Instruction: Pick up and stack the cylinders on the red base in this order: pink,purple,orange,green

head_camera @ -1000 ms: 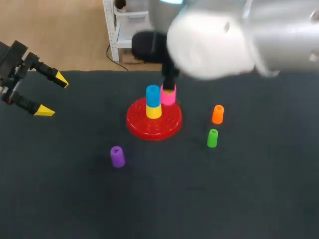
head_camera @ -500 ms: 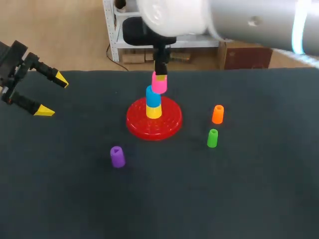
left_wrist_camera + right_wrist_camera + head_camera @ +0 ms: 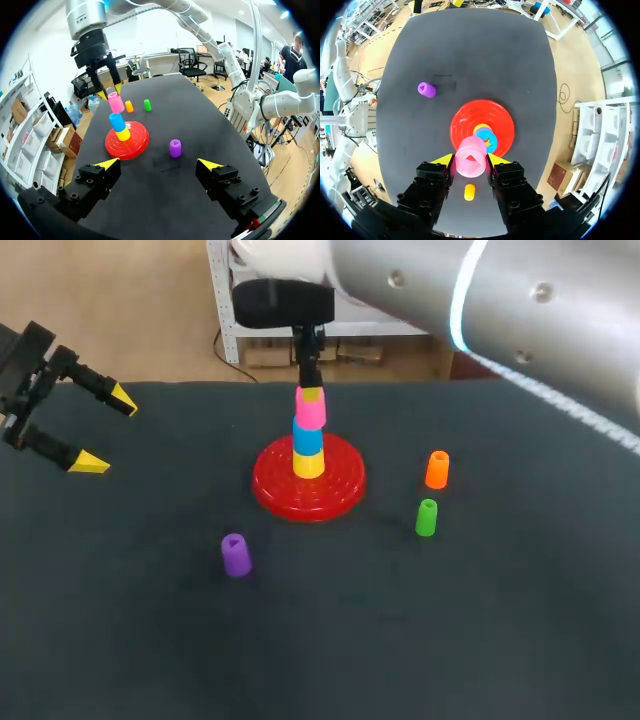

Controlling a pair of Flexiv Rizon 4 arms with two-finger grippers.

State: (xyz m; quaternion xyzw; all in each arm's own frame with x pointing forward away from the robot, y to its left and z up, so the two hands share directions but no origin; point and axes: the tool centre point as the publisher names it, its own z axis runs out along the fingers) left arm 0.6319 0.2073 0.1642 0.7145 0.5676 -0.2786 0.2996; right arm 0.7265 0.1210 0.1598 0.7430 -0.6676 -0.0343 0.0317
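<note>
The red base carries a yellow cylinder with a blue cylinder on top. My right gripper is shut on the pink cylinder, which sits just over the blue one; I cannot tell whether they touch. In the right wrist view the pink cylinder fills the gap between the fingers of the right gripper, above the red base. The purple cylinder stands front left of the base, with the orange cylinder and green cylinder to its right. My left gripper stands open at the far left.
In the left wrist view the left gripper is empty, with the purple cylinder and the red base ahead of it on the dark table. The right arm's big link hangs over the table's back right.
The right arm carried the pink cylinder from beside the stack across to just over the blue cylinder. The left arm has kept still.
</note>
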